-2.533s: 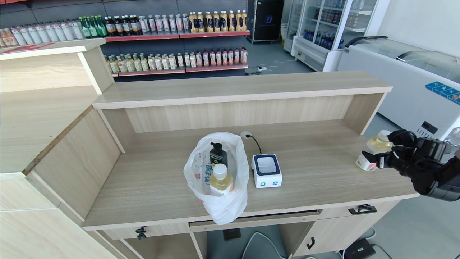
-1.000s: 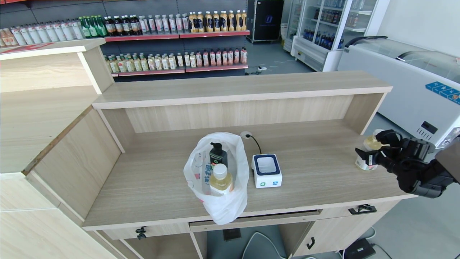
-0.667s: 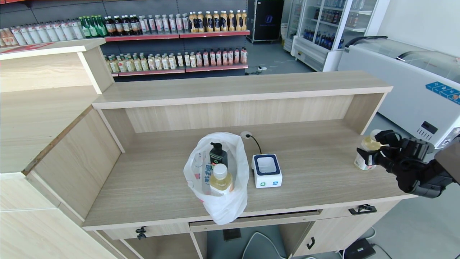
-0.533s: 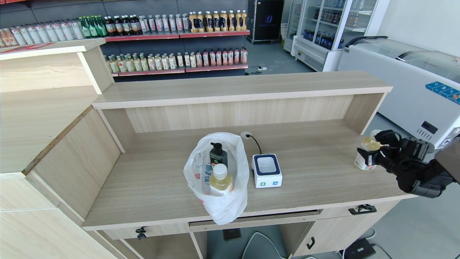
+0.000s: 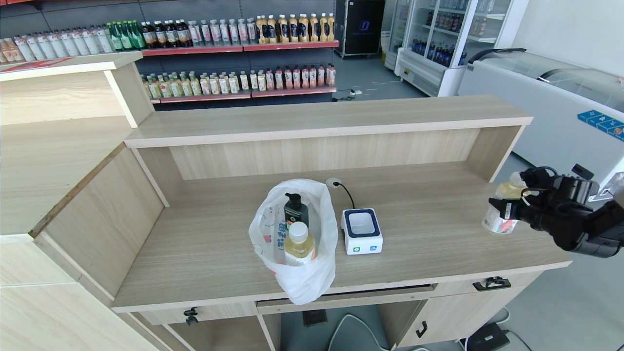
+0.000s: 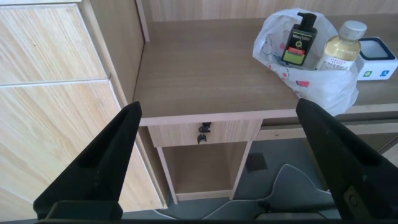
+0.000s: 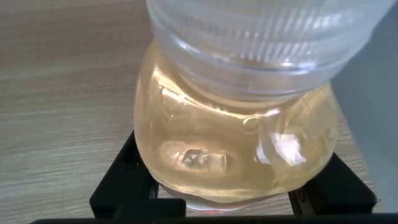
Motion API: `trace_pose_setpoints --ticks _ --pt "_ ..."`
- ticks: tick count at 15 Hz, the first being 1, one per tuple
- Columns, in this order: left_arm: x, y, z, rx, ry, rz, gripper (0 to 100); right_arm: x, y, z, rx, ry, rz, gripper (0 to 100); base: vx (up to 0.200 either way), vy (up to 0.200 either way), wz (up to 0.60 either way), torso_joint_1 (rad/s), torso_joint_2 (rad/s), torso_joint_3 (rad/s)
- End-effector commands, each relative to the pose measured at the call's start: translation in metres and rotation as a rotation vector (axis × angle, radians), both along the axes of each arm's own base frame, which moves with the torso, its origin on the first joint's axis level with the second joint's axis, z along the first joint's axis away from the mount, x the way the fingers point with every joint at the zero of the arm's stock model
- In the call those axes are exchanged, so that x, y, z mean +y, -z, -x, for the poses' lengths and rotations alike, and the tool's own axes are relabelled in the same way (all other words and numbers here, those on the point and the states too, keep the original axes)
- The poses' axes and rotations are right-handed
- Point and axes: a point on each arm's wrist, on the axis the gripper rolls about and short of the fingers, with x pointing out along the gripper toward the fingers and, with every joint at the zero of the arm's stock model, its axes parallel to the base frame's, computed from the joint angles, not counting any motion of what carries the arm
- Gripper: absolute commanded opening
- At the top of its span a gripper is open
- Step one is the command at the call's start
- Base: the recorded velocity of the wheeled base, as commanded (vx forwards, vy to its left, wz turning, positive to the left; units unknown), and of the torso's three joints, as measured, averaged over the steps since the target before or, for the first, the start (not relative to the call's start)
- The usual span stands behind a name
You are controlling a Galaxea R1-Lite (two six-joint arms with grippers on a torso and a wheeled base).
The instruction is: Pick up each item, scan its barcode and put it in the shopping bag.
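Bottle (image 5: 497, 222) of yellow liquid clamped in right gripper (image 5: 511, 208) fingers at right edge of table (image 5: 438, 209), well apart from scanner (image 5: 361, 231). Shopping bag (image 5: 302, 278) just beside scanner, holding pump bottle (image 5: 296, 210) and second yellow bottle (image 5: 299, 243). Left gripper (image 6: 217, 180) fingers spread wide, out front of table's left end.

right hand (image 5: 509, 208) | gripping bottle (image 5: 497, 223) | risen slightly, drifted toward counter's (image 5: 438, 219) right edge | vs 0.5 s ago

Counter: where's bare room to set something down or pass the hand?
Bare counter: wide stretch between scanner and the bottle in the right hand; left end between shopping bag and side wall. Crowded: bag-scanner gap, with the cable behind it.
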Motion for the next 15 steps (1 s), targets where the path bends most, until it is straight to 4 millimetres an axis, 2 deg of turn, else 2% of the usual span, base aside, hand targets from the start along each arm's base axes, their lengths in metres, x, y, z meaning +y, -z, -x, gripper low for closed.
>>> trace_pose_setpoints --ticks 1,2,4,6,7,8,11,13,14,15 --pt "0.000 0.000 0.000 -0.001 0.000 0.000 100 0.061 -0.129 0.059 0.012 -0.040 -0.279 0 0.000 0.000 0.00 0.000 0.00 0.000" --pt "0.000 0.000 0.000 -0.001 0.000 0.000 100 0.077 -0.170 0.094 0.038 -0.151 -0.364 0 0.000 0.000 0.00 0.000 0.00 0.000" --pt "0.000 0.000 0.000 -0.001 0.000 0.000 100 0.096 -0.212 0.148 0.065 -0.447 -0.492 0 0.000 0.000 0.00 0.000 0.00 0.000" --pt "0.000 0.000 0.000 -0.001 0.000 0.000 100 0.110 -0.236 0.173 0.085 -0.621 -0.531 0 0.000 0.000 0.00 0.000 0.00 0.000" --pt "0.000 0.000 0.000 -0.002 0.000 0.000 100 0.122 -0.247 0.182 0.088 -0.693 -0.532 0 0.000 0.000 0.00 0.000 0.00 0.000" --pt "0.000 0.000 0.000 -0.001 0.000 0.000 100 0.136 -0.262 0.200 0.092 -0.786 -0.536 0 0.000 0.000 0.00 0.000 0.00 0.000" --pt "0.000 0.000 0.000 -0.001 0.000 0.000 100 0.174 -0.290 0.238 0.087 -0.987 -0.509 0 0.000 0.000 0.00 0.000 0.00 0.000" --pt "0.000 0.000 0.000 -0.001 0.000 0.000 100 0.186 -0.298 0.270 0.076 -1.082 -0.493 0 0.000 0.000 0.00 0.000 0.00 0.000" --pt "0.000 0.000 0.000 -0.001 0.000 0.000 100 0.187 -0.299 0.276 0.070 -1.097 -0.487 0 0.000 0.000 0.00 0.000 0.00 0.000" --pt "0.000 0.000 0.000 -0.001 0.000 0.000 100 0.189 -0.297 0.291 0.064 -1.127 -0.478 0 0.000 0.000 0.00 0.000 0.00 0.000"
